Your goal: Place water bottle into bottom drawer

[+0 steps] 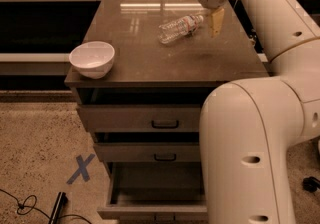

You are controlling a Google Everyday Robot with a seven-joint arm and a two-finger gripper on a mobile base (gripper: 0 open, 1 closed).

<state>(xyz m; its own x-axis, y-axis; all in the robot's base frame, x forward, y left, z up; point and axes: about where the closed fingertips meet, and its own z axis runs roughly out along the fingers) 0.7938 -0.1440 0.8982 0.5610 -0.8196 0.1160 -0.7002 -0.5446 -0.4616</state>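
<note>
Lying on its side on the far right part of the cabinet top (150, 63), the water bottle (177, 27) is seen with its white cap pointed to the right and its label band near that end. The gripper (202, 8) is held just over the cap end, at the far right of the top, with its two tan fingers (216, 21) spread apart and nothing clasped between them; whether a finger touches the bottle cannot be told. A white bowl (92, 59) is set at the near left corner, well apart from the bottle. Below, the bottom drawer (150, 211) is shown pulled out, while the two shallower drawers above it are shut. The robot's large pale arm is seen filling the right side, hiding the drawers' right ends. A blue tape cross (80, 169) is marked on the speckled floor to the left.
</note>
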